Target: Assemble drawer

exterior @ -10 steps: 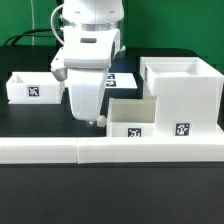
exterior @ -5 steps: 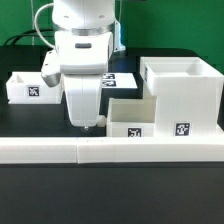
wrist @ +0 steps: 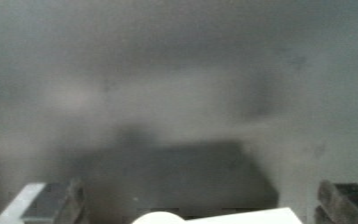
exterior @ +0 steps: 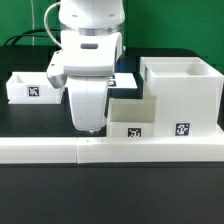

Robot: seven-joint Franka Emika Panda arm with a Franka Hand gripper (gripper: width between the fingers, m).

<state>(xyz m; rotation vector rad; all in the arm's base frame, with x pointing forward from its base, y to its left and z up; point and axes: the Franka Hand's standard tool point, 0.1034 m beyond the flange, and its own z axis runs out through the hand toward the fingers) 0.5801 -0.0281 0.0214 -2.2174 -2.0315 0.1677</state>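
Hovering gripper point(exterior: 90, 127), tray point(exterior: 132, 120) just beside housing point(exterior: 186, 95)

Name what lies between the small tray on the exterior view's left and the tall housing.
In the exterior view, the gripper hangs there, with the second tray beside it.

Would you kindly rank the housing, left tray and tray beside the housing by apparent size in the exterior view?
Largest: housing. Then left tray and tray beside the housing: alike, the latter partly hidden, so unranked.
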